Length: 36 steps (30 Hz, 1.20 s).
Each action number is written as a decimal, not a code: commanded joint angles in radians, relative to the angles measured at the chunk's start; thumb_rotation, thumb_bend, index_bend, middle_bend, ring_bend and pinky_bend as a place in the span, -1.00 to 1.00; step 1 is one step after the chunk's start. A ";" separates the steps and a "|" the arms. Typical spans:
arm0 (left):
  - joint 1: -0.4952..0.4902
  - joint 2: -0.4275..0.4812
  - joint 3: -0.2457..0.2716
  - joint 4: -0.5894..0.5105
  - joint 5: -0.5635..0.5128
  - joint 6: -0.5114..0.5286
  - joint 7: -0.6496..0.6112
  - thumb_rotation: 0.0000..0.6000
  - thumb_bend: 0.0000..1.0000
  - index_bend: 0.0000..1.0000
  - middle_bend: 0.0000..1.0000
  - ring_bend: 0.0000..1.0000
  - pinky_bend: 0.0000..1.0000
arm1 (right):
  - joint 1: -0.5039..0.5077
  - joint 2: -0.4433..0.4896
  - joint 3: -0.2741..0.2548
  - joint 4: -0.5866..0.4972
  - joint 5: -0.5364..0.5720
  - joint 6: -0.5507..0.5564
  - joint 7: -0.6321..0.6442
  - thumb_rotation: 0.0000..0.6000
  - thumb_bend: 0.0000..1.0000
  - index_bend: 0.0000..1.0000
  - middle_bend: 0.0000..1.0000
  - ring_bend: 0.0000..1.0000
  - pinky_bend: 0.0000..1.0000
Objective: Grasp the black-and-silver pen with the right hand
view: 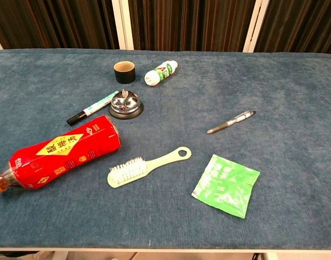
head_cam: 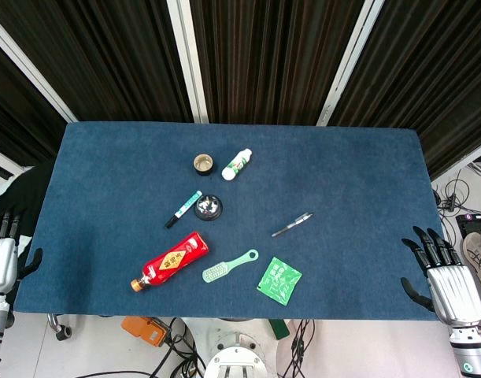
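The black-and-silver pen (head_cam: 292,224) (view: 231,122) lies slanted on the blue cloth, right of centre, with nothing touching it. My right hand (head_cam: 445,276) hovers off the table's right front corner, fingers spread and holding nothing, well right of the pen. My left hand (head_cam: 2,256) sits off the left front edge, fingers extended and holding nothing. Neither hand shows in the chest view.
On the blue table (head_cam: 358,169): a red bottle (head_cam: 169,261) lying front left, a green brush (head_cam: 229,266), a green packet (head_cam: 279,280), a silver bell (head_cam: 208,207), a white-green marker (head_cam: 183,209), a dark cup (head_cam: 204,164), a small white bottle (head_cam: 237,164).
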 commanded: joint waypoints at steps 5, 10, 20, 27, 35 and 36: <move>0.000 -0.001 0.003 0.001 0.010 0.006 0.010 1.00 -0.32 -0.85 -1.00 -0.87 -0.74 | -0.002 0.005 -0.001 0.004 -0.007 0.007 0.013 1.00 -0.09 -0.51 -0.74 -0.79 -0.57; -0.001 -0.001 0.002 0.000 0.006 0.002 0.011 1.00 -0.32 -0.85 -1.00 -0.87 -0.74 | -0.004 0.005 0.004 0.012 -0.008 0.018 0.026 1.00 -0.09 -0.51 -0.74 -0.79 -0.57; 0.000 -0.002 0.002 -0.004 0.007 0.006 0.020 1.00 -0.32 -0.85 -1.00 -0.87 -0.74 | 0.049 -0.010 0.017 0.064 -0.020 -0.045 0.069 1.00 -0.09 -0.42 -0.74 -0.78 -0.57; 0.000 -0.002 0.001 -0.011 0.003 0.003 0.008 1.00 -0.32 -0.85 -1.00 -0.87 -0.74 | 0.157 -0.030 0.055 0.099 -0.003 -0.177 0.108 1.00 -0.09 -0.25 -0.74 -0.72 -0.58; 0.004 0.001 0.001 -0.016 0.000 0.004 0.006 1.00 -0.32 -0.85 -1.00 -0.87 -0.74 | 0.377 -0.054 0.133 0.094 0.113 -0.491 0.086 1.00 -0.10 -0.18 -0.74 -0.72 -0.66; 0.003 0.001 0.001 -0.016 -0.001 0.004 0.006 1.00 -0.32 -0.85 -1.00 -0.87 -0.74 | 0.397 -0.071 0.143 0.105 0.127 -0.511 0.069 1.00 -0.10 -0.18 -0.74 -0.72 -0.66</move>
